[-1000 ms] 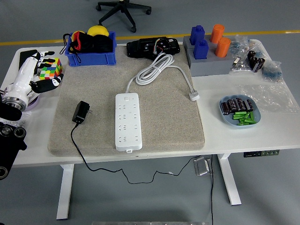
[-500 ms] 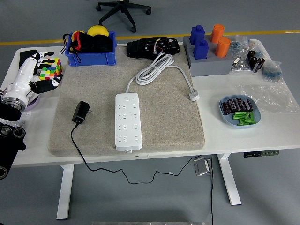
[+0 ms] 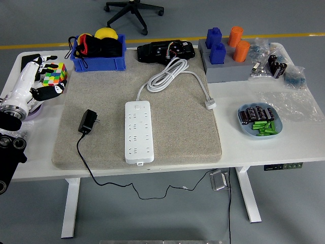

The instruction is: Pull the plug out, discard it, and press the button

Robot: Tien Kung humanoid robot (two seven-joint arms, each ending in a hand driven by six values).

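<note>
A white power strip (image 3: 138,131) lies lengthwise in the middle of the grey mat (image 3: 177,132). Its sockets are all empty. The black plug adapter (image 3: 88,122) lies on the mat just left of the strip, and its thin black cable (image 3: 85,161) hangs over the table's front edge. The strip's own white cord (image 3: 167,73) is coiled behind it and ends in a white plug (image 3: 209,105). My left hand (image 3: 44,76) hovers at the table's left edge beside a colour cube (image 3: 56,75), well away from the adapter. It is open and holds nothing.
A blue bin (image 3: 99,58) with black, red and yellow items stands at the back left, a black device (image 3: 165,51) behind the mat. At the right are a grey block (image 3: 223,68) with blue and orange cylinders, a blue dish (image 3: 244,124) of batteries and plastic bags (image 3: 299,101).
My left arm has drifted slightly leftward, toward the picture's edge. The adapter, the strip and everything else on the table stay where they were.
</note>
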